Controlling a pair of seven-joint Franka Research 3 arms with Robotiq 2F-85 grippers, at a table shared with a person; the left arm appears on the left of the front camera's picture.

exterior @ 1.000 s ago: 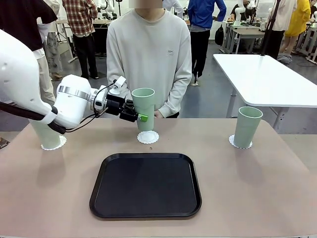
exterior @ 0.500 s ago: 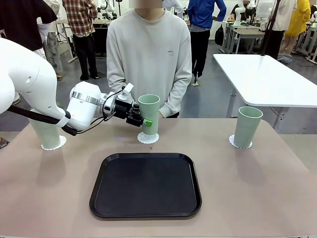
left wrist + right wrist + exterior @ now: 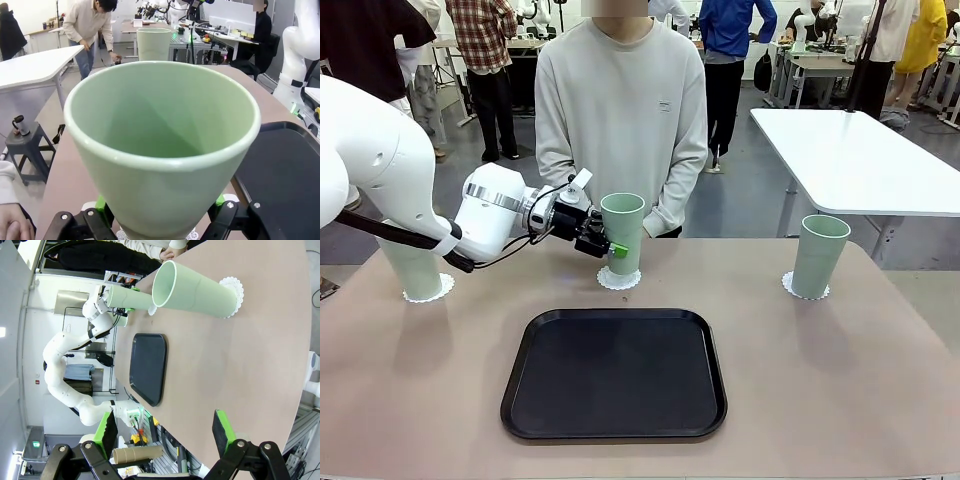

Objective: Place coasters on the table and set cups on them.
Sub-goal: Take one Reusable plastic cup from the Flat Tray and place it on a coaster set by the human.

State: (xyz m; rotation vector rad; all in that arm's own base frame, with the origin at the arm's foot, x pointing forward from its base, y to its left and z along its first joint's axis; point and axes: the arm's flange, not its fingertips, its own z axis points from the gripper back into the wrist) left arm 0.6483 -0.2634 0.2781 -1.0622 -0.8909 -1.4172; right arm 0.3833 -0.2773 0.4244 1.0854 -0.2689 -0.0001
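Your left arm reaches in from the frame's left, left gripper (image 3: 602, 244) clamped on the middle cup (image 3: 622, 233) just above its doily (image 3: 619, 279) at center; right gripper (image 3: 164, 433) hangs wide open.

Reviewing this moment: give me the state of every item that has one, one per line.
Left gripper: shut on middle cup.
Middle cup: upright, just above middle coaster.
Left cup: upright on its coaster.
Right cup: upright on its coaster.
Right gripper: open, holding nothing.
Tray: bare.
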